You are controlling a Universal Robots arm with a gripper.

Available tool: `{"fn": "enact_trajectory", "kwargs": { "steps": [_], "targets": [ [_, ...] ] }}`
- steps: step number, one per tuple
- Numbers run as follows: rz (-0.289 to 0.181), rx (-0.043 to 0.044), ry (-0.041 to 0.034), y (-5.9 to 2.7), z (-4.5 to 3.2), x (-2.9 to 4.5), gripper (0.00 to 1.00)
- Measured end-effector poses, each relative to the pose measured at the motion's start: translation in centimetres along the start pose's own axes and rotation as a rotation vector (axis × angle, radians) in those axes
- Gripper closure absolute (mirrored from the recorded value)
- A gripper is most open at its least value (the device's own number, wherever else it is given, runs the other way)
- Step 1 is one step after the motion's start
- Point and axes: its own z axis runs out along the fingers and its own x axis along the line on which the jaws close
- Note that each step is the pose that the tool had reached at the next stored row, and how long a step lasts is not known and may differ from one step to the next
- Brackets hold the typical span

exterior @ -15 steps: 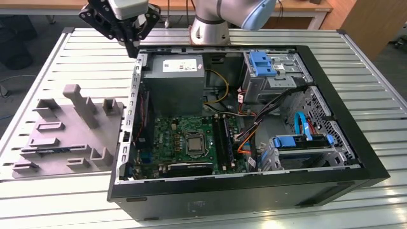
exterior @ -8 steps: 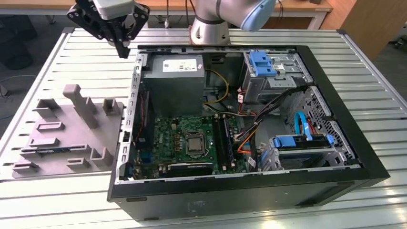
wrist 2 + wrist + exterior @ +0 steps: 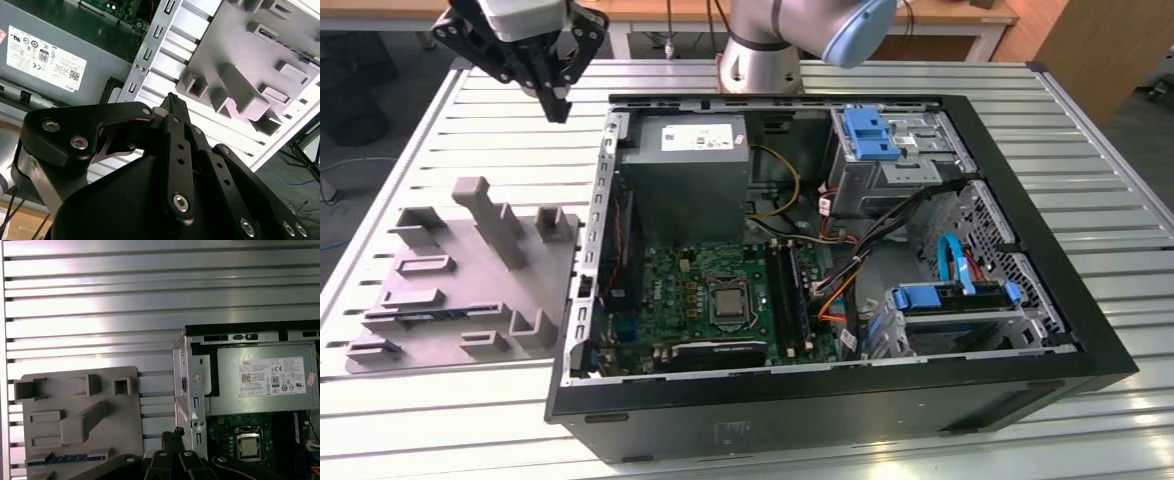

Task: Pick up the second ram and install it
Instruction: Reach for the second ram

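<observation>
Closest to the lens in both wrist views are the black links of my gripper [image 3: 172, 100], and they block most of what lies under them. The fingers run together to one tip [image 3: 175, 432]. I see no gap between them and nothing clamped there, so I read them as closed and empty.

In the exterior view the gripper [image 3: 559, 108] hangs above the slatted metal table [image 3: 454, 420] towards the exterior view's left, just outside the open computer case [image 3: 827, 410]. It is on the far side of the grey fixture block [image 3: 454, 270].

The second ram [image 3: 67, 458] stands on its long edge in the slotted holders of the fixture block [image 3: 80, 415], well apart from my fingertips. In the first wrist view it is a thin blue-green strip, and my own linkage hides the block just past its end. In the exterior view the second ram [image 3: 438, 313] is only a dark sliver among the grey posts.

Inside the case I can make out the power supply [image 3: 265, 377] and the processor socket [image 3: 248, 447]. In the exterior view the black memory slots [image 3: 782, 290] beside the socket are too dark for me to tell what sits in them.
</observation>
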Motion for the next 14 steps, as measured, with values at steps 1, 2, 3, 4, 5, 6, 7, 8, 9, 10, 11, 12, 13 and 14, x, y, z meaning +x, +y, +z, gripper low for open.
{"fn": "enact_trajectory", "kwargs": {
  "steps": [1,2,3,4,5,6,7,8,9,10,11,12,13,14],
  "targets": [
    [0.0,-0.0001,-0.0003,-0.02,0.0,0.22,0.89],
    [0.0,-0.0001,-0.0004,-0.04,-0.01,0.47,0.89],
    [0.0,-0.0001,-0.0006,-0.05,-0.01,0.7,0.89],
    [0.0,-0.0001,-0.0006,-0.07,-0.02,0.93,0.89],
    [0.0,-0.0001,-0.0007,-0.09,-0.02,1.16,0.89],
    [0.0,-0.0001,-0.0008,-0.11,-0.02,1.4,0.89],
    [0.0,-0.0002,-0.001,-0.13,-0.03,1.67,0.89],
    [0.0,-0.0002,-0.001,-0.15,-0.03,1.93,0.89],
    [0.0,-0.0002,-0.0011,-0.17,-0.04,2.2,0.89],
    [0.0,-0.0002,-0.0011,-0.19,-0.04,2.44,0.89],
    [0.0,-0.0002,-0.0012,-0.2,-0.04,2.68,0.89],
    [0.0,-0.0001,-0.0012,-0.22,-0.05,2.91,0.89],
    [0.0,-0.0001,-0.0012,-0.24,-0.05,3.14,0.89],
    [0.0,-0.0002,-0.0013,-0.26,-0.05,3.37,0.89]
  ]
}}
